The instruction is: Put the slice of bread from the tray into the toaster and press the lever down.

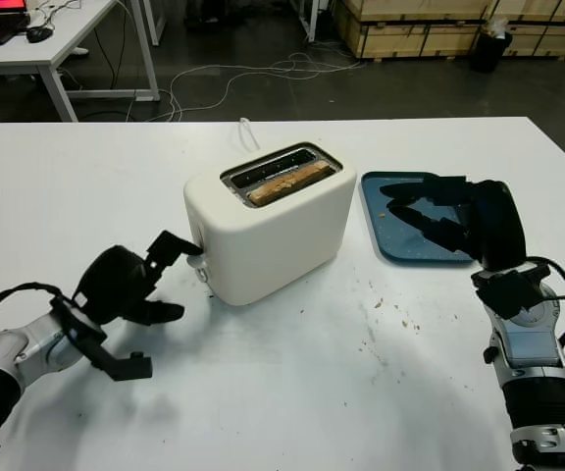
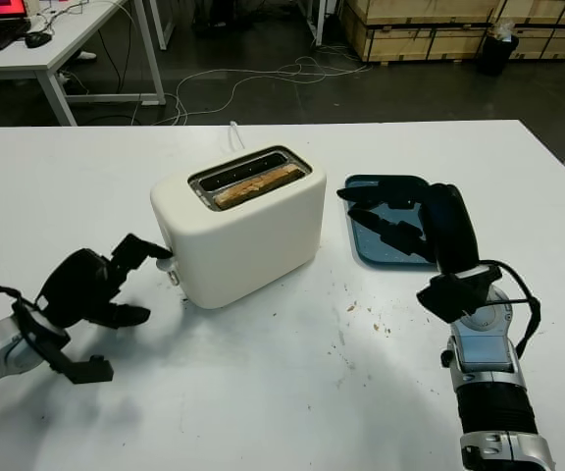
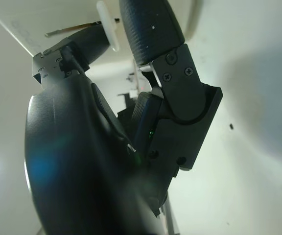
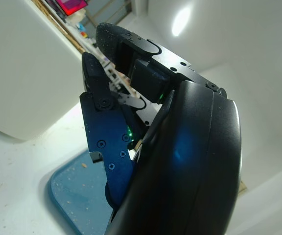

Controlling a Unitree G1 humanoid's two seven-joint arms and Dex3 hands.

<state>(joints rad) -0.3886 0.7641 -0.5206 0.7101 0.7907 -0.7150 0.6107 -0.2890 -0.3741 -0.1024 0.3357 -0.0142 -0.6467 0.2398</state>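
Left hand [image 1: 135,285]: at the toaster's near-left end, one fingertip [image 1: 189,248] on the white lever [image 1: 195,249]; fingers curled, nothing grasped.
Right hand [image 1: 435,211]: held over the blue tray [image 1: 392,247], holding nothing, fingers extended.
Bread slice [image 1: 287,183]: already sitting in the nearer slot of the toaster [image 1: 268,235], its top edge showing above the rim.
Lever position: cannot tell from the head views whether it is fully down; the left wrist view shows the white knob [image 3: 106,25] pinched close between finger and toaster wall.
Surface: white table [image 1: 292,392], with scattered crumbs [image 1: 385,319] in front of the tray; more crumbs on the tray floor.
Room: dark floor beyond the table, loose white cables [image 1: 253,74], a second white desk [image 1: 57,44] at far left, wooden pallets [image 1: 430,29] at far right.
Hidden or cut off: tray's right part covered by the right hand; far desk cropped at the frame edge.
Count: one toaster with two slots, one bread slice, one tray, two robot hands.
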